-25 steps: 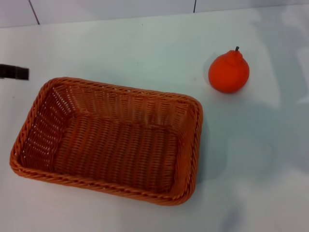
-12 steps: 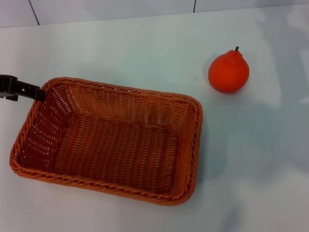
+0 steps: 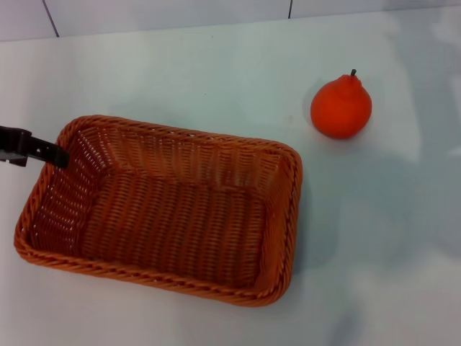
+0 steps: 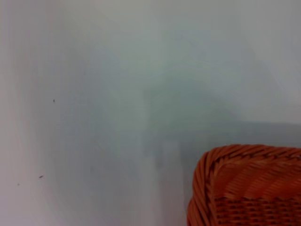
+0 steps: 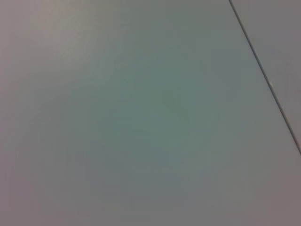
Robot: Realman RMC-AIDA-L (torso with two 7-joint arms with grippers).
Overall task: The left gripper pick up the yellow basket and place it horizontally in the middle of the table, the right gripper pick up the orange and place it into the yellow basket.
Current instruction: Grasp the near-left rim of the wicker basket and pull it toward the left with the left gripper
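Note:
The basket (image 3: 169, 209), orange-brown woven wicker with a braided rim, lies empty on the white table (image 3: 180, 65), left of centre in the head view. One corner of it shows in the left wrist view (image 4: 244, 186). My left gripper (image 3: 43, 150), a black finger piece, reaches in from the left edge, its tip at the basket's far-left corner rim. The orange (image 3: 341, 107) stands upright on the table, to the right of the basket and farther back, apart from it. My right gripper is out of view.
The table's far edge meets a pale wall with dark seams (image 3: 291, 9). The right wrist view shows only a plain grey surface with one dark seam (image 5: 263, 70).
My left gripper has come in from the left edge toward the basket's far-left corner and dropped slightly lower. The basket and the orange have not moved.

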